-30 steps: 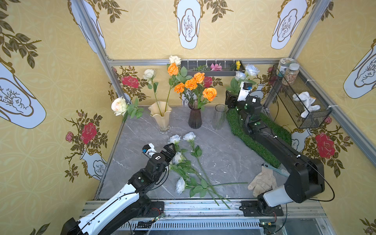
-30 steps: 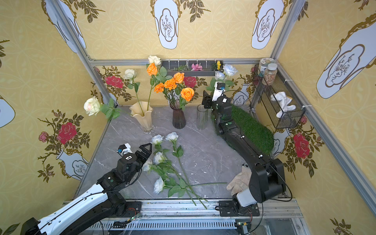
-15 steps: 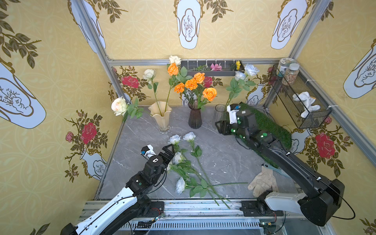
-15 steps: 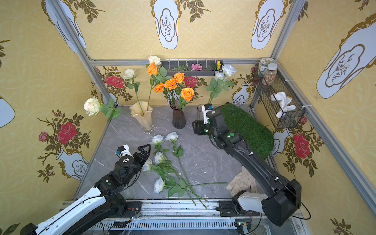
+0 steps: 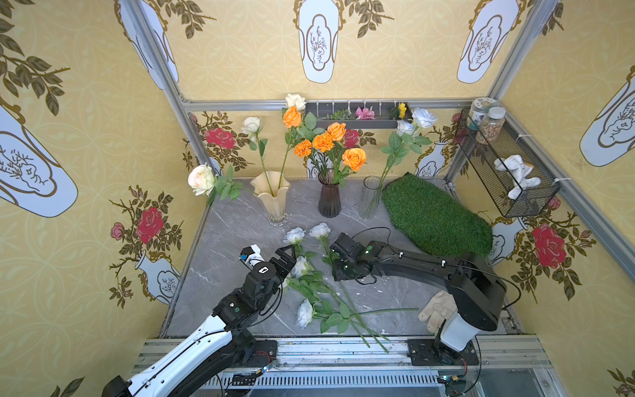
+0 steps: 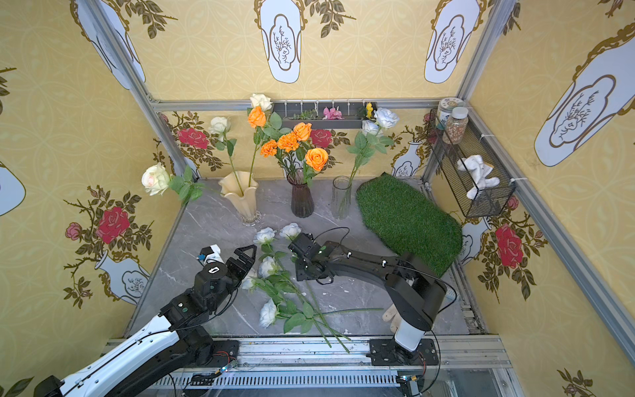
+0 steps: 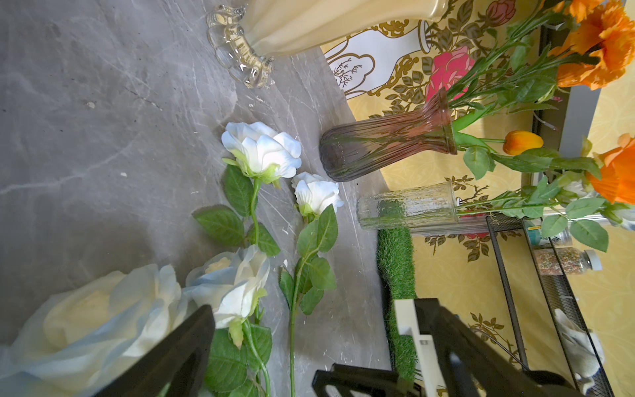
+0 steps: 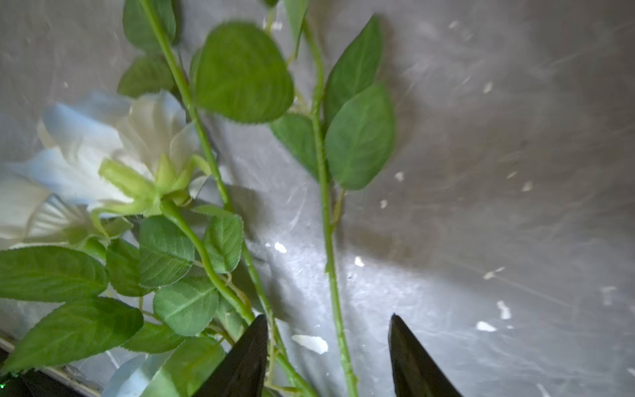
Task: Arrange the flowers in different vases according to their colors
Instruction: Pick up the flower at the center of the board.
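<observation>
Centrally, grey tabletop (image 5: 233, 233) under loose flowers (image 5: 319, 231); yellow wallpaper (image 5: 240, 51) around

R wrist view: R gripper (image 8: 328, 316) fingers (image 8: 247, 357) cut off at view's edge, tips only; pale blue-white rose (image 8: 86, 154) blurred. In both top views those fingers hidden under arm's black wrist (image 5: 354, 256). L wrist view: cream-yellow ruffled vase (image 7: 326, 24) cropped, rim unseen.

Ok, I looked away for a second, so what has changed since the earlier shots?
The right claw swung back from the glass vase at the rear and came down over the loose roses on the table. It now straddles one stem, jaws apart, nothing held. The left claw barely moved and stays open beside the roses. Two blue-white roses now stand in the glass vase; everything else is unchanged.
</observation>
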Robot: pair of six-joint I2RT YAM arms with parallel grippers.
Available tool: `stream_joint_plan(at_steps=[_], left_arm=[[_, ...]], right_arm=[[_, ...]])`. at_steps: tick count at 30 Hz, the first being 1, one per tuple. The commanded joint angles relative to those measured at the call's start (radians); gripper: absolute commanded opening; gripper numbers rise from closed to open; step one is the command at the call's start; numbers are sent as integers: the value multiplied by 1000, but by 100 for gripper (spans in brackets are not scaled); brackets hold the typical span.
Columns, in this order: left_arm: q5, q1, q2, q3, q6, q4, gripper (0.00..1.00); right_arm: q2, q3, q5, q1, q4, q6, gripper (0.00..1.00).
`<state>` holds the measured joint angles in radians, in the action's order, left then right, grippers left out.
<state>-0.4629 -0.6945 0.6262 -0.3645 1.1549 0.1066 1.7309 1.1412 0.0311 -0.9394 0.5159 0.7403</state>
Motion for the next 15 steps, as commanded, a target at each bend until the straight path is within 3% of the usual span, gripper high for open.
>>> stream_joint_plan(at_steps=[1,9,12,15], left_arm=[[10,0,-1,1,6,-1,100],[12,-1,-23,6,5,7,100],[11,-1,-23,7,6,7,100],[11,0,-18,7,5,3,100]], right_arm=[[49,43,63,-32,79,57,58],[67,10,95,-33,90,116,55],[88,-1,86,-32,78,110,51],[112,-1,74,-35,72,101,40]])
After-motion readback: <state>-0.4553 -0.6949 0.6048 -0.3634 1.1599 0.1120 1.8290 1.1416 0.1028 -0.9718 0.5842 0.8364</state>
